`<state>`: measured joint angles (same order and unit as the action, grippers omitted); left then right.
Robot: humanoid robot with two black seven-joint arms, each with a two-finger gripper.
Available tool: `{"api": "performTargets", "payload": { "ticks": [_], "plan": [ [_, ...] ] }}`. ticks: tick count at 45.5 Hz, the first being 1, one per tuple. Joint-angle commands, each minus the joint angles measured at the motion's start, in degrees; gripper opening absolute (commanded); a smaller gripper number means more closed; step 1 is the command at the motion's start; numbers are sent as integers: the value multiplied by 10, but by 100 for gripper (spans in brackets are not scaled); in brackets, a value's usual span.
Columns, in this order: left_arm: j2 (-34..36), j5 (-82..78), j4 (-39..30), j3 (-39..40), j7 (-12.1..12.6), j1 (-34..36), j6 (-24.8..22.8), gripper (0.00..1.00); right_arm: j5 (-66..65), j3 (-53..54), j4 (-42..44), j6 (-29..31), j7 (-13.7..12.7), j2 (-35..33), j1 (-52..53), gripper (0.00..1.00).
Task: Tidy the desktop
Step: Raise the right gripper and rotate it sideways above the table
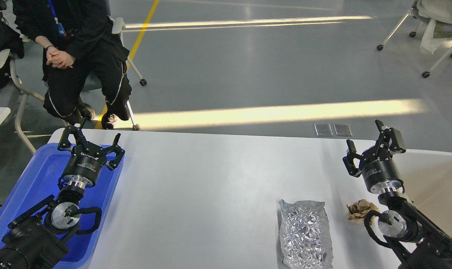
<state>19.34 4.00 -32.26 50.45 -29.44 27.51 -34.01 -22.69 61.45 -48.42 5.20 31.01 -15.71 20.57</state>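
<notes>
The desktop [211, 186] is a wide white tabletop with rounded corners. A crumpled silver foil bag [305, 233] lies on it at the front right. A crumpled brown paper wad [358, 210] lies just right of the bag, partly behind my right arm. My right gripper [371, 147] is open and empty, raised above the table's far right part, beyond the wad. My left gripper [89, 139] is open and empty, held over the far end of the blue tray.
A blue plastic tray [31, 186] sits at the table's left edge under my left arm. A beige bin [438, 179] stands at the right edge. A seated person in black [76, 56] is beyond the far left corner. Wheeled chairs [427, 33] stand far right.
</notes>
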Motion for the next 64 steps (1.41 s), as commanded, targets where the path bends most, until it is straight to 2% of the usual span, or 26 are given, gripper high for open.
{"api": "performTargets", "payload": {
  "ticks": [1,21,41,48,53,64],
  "plan": [
    [0,0,0,0,0,0,0,100,-1,-3,-4,2,0,-25,2,100],
    [0,0,0,0,0,0,0,100,-9,-6,-8,1,1,-22,7,100],
    [0,0,0,0,0,0,0,100,-53,-81,-40,-5,-4,-54,25,100],
    [0,0,0,0,0,0,0,100,-128,-130,-124,-7,-58,-120,29,100],
    [0,0,0,-1,1,1,-2,100,-170,-150,-176,-10,-87,-164,40,100],
    [1,0,0,-1,1,1,-12,100,-181,-198,-217,-10,-174,-250,73,100]
  ]
}}
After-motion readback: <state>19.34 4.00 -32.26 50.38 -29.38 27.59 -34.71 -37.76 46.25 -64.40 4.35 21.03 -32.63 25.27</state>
